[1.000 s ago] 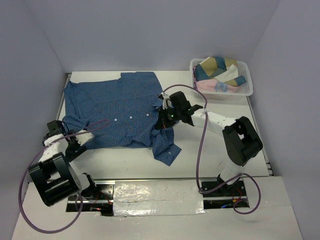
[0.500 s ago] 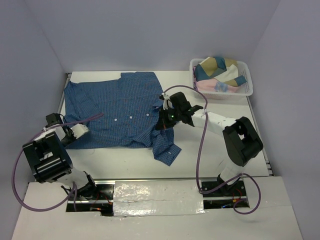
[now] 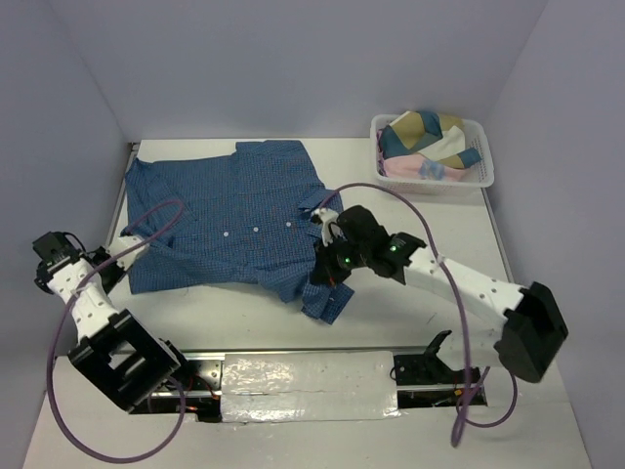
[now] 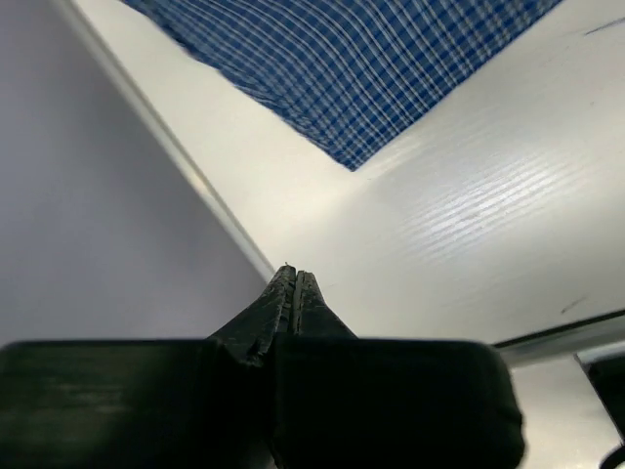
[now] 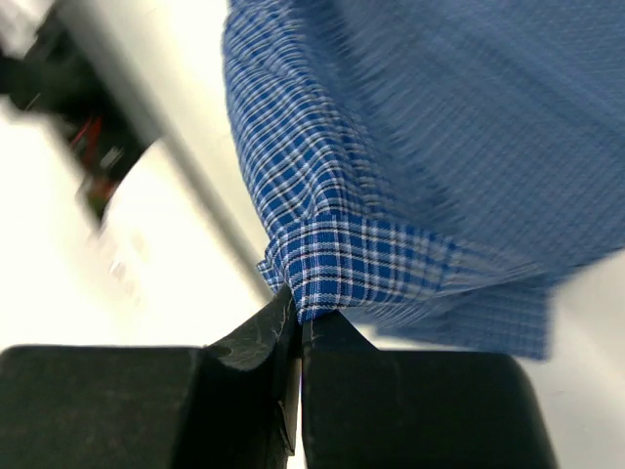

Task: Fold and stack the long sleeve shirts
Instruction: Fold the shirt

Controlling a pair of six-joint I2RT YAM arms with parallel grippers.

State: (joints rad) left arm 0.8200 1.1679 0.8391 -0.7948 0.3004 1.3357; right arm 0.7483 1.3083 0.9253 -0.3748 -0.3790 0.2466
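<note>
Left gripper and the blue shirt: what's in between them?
Just a bare stretch of white table. The left wrist view shows it between the shut left gripper and the shirt corner, which it isn't touching.

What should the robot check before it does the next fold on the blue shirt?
1. The right claw grips the shirt: ok, shut on a pinched edge.
2. The left claw grips the shirt: not ok, shut on nothing, apart from the shirt's corner.
3. The shirt lies flat: not ok, bunched by the right claw.
4. The basket is out of the way: ok, far corner, apart from the shirt.
5. Enough cloth in the right claw to hold: cannot tell.
</note>
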